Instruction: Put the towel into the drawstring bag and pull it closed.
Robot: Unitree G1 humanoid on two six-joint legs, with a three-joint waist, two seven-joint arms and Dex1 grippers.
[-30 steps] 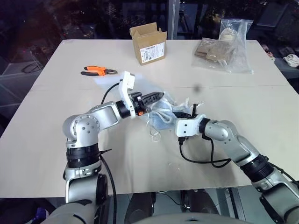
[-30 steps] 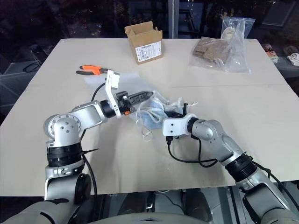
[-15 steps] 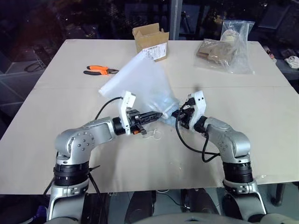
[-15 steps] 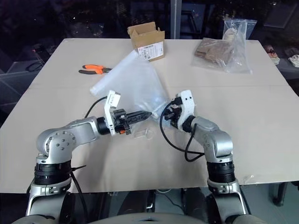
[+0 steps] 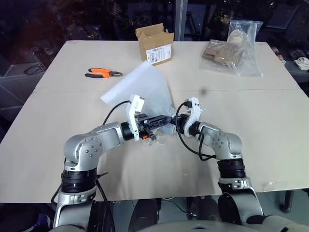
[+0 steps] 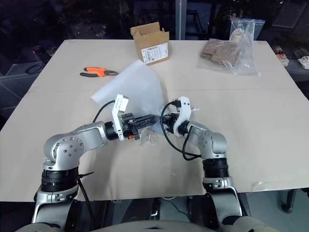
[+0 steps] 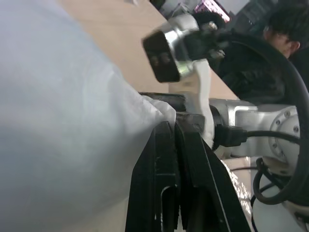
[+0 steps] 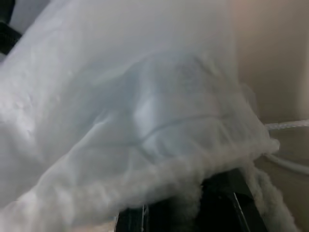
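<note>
towel [image 8: 159, 111] a blurred bluish shape inside drawstring bag [image 5: 140, 89], right fingers hidden under fabric

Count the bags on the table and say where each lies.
2. The white drawstring bag lies mid-table, between both grippers; the clear plastic bag with brown contents sits at the far right corner.

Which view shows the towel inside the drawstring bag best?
The right wrist view: the towel shows bluish through the drawstring bag. Both eye views show the whole bag but no clear towel; the left wrist view shows opaque bag fabric.
</note>
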